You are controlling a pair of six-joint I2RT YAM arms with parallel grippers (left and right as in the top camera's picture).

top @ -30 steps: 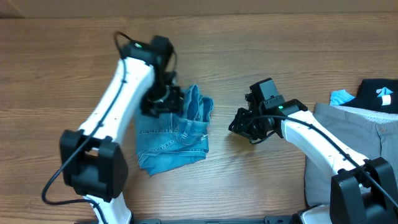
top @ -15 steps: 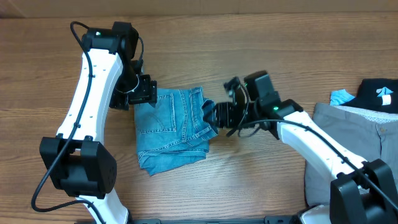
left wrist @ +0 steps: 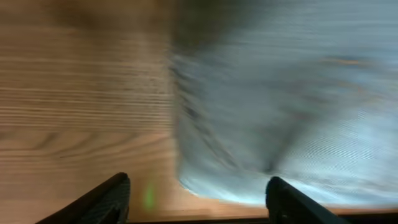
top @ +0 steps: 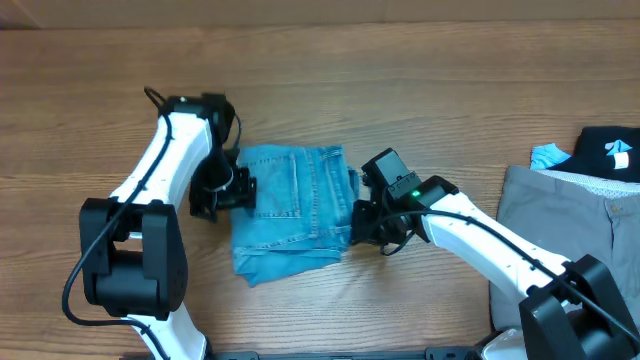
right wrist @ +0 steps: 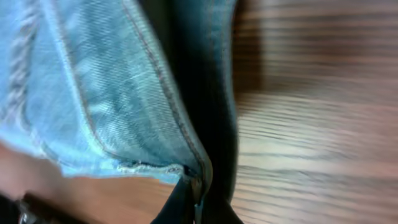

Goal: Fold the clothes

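Since the earlier overhead frames, your left gripper has dropped from the far left corner of the jeans to their left edge. Your right gripper has slid down the right edge towards the near corner. The denim, bunched a second ago, now lies flatter and more nearly rectangular.

Findings, overhead view:
- The jeans lie folded at the middle of the table, between your two arms, with a stitched pocket facing up on the left half.
- The near edge of the fold is uneven, and the lower left corner sticks out past the rest.
- Grey trousers lie at the right edge of the table, well apart from the jeans. A black top rests on their far end.

Findings, left wrist view:
- The picture is blurred.
- Both fingers stand wide apart with nothing clamped between them. Bare wood lies to one side and pale denim to the other.

Findings, right wrist view:
- The fingertips meet at the bottom of the frame and pinch a seamed fold of the denim.
- A doubled layer of cloth rises from the grip, with blurred wood grain beside it.
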